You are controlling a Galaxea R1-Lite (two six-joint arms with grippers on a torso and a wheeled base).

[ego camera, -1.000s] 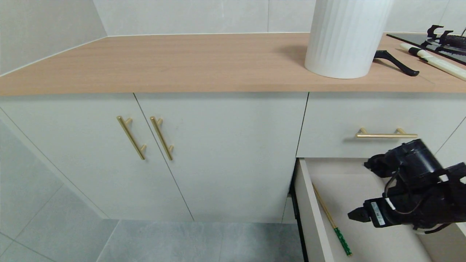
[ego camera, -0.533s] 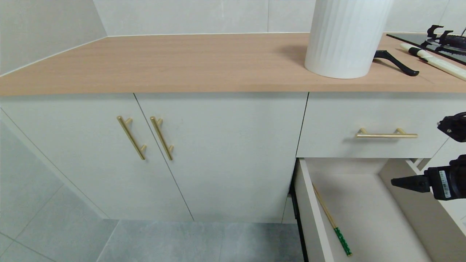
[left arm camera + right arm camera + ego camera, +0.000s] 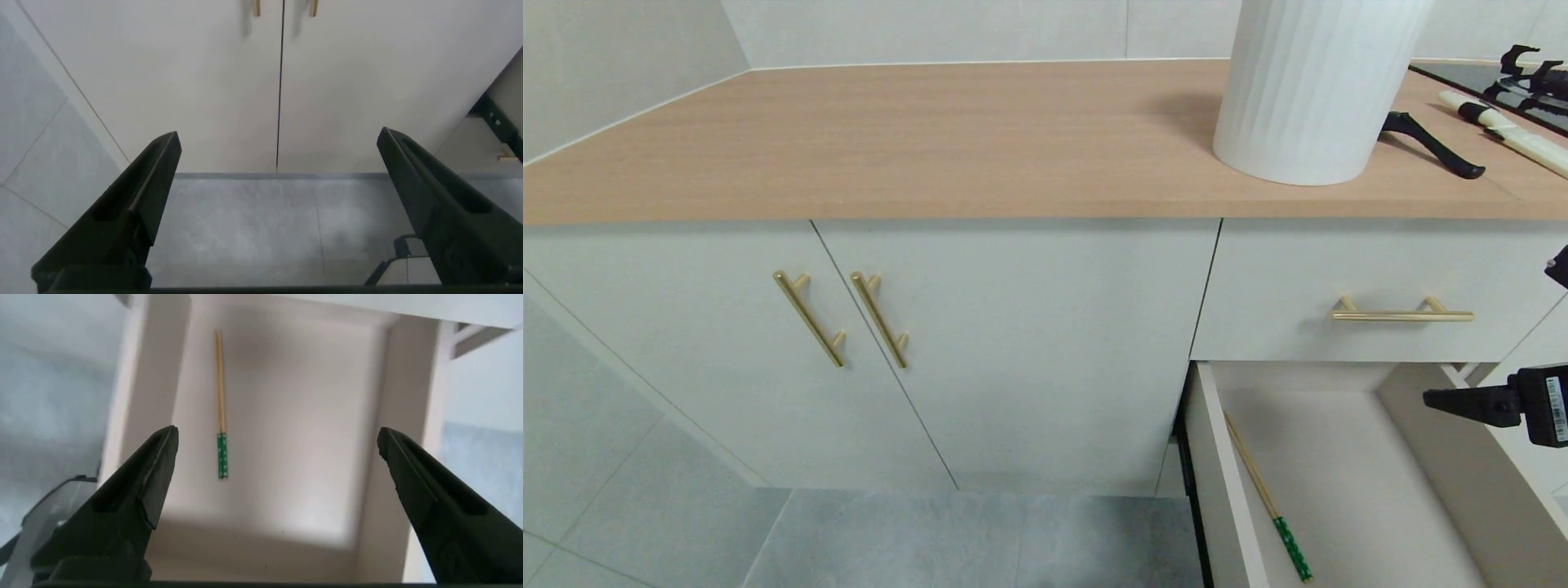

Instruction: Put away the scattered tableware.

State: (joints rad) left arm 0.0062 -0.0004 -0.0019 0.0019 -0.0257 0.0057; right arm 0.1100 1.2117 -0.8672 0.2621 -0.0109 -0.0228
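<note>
The R gripper (image 3: 1470,402) sits at the right edge of the head view now, up by the right wall of the open drawer (image 3: 1205,457). One sec ago it hung low over the middle of the drawer, so it has gone up & to the right. The head cam has tipped a bit too, so the whole picture sits a little lower.

R gripper: fingers spread wide apart, nothing between them. From its own cam it looks down into the drawer from above.

L gripper (image 3: 278,143): fingers spread wide too, nothing in them. It hangs over the grey floor (image 3: 270,229), in front of the two cabinet doors (image 3: 278,82).

The chopsticks (image 3: 1262,490) lie flat inside the drawer, just beside its left wall. They run far to near, w/ the green end on the near side. Can't tell if they touch the wall.

Above the open drawer is a shut top drawer (image 3: 1282,278) w/ a gold bar handle (image 3: 1403,314). On the wood counter (image 3: 890,139), far right, stands a tall white ribbed tub (image 3: 1315,90). A black handle (image 3: 1433,147) pokes out from behind it, & a knife (image 3: 1519,139) w/ a pale handle lies further right.
</note>
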